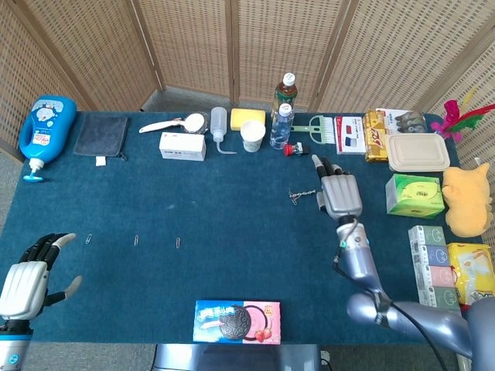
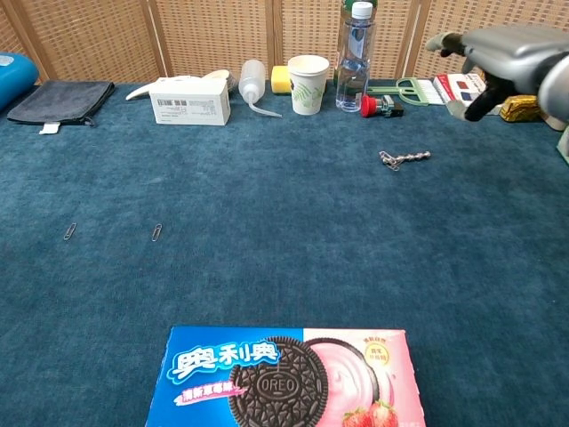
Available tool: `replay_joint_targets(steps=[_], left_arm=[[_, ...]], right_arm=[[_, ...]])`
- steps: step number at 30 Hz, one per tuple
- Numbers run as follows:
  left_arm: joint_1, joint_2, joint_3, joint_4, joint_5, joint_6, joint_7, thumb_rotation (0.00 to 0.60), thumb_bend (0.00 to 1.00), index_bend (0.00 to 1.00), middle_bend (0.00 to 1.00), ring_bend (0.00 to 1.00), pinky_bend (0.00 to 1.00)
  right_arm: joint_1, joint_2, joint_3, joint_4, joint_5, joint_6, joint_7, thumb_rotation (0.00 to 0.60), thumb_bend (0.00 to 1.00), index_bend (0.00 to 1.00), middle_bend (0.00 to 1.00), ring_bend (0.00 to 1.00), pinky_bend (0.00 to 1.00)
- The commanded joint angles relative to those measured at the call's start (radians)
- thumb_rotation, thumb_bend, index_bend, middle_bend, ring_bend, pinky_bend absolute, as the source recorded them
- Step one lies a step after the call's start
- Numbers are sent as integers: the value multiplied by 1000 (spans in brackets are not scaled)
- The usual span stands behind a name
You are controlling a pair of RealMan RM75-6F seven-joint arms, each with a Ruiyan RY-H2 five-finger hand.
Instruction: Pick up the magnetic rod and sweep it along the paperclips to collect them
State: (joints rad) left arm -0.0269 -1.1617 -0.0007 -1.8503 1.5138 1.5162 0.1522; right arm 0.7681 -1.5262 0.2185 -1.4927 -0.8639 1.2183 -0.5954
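Note:
The thin metal magnetic rod [image 1: 300,193] lies flat on the blue cloth with a small clump of paperclips at its left end, also visible in the chest view [image 2: 404,159]. My right hand [image 1: 338,193] hovers just right of it, fingers spread and holding nothing; in the chest view the right hand [image 2: 498,58] sits raised above and right of the rod. Three loose paperclips [image 1: 137,241] lie in a row at the left; the chest view shows two of these paperclips [image 2: 157,232]. My left hand [image 1: 27,278] rests open near the front-left corner, apart from them.
An Oreo box [image 1: 237,321] lies at the front edge. Along the back stand a white box [image 1: 182,146], squeeze bottle [image 1: 218,125], paper cup [image 1: 253,135] and water bottles [image 1: 281,124]. Boxes and a yellow plush toy [image 1: 466,197] crowd the right side.

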Motion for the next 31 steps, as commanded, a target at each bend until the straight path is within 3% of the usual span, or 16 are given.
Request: replay_joint_targets(steps=[1,10,17,25,31], left_arm=[[6,6,-3,8,1,14,-13,600,431,202,190,126,185],[24,21,16,38,22,28,-41,600,431,226,190,133,185],[52,25,42,21,36,50,-46,600,431,226,190,135,185],[83,30,61,16,65,90,-35,600,431,227,190,135,185],[94,32,65,-7,96,114,-32,600,431,226,190,135,185]], right_arm=[[-150,106,-111,-128,-190,139,150,600,505,24,112,150,326],[-380,219,-255,-211,-331,320,255,600,505,60,98,127,295],[-481,231,-313,-192,-392,376,290,600,506,104,140,143,289],[-567,219,-342,-165,-443,426,280,600,505,114,152,124,259],[-605,220,-328,-146,-474,446,334,600,506,113,152,124,259]])
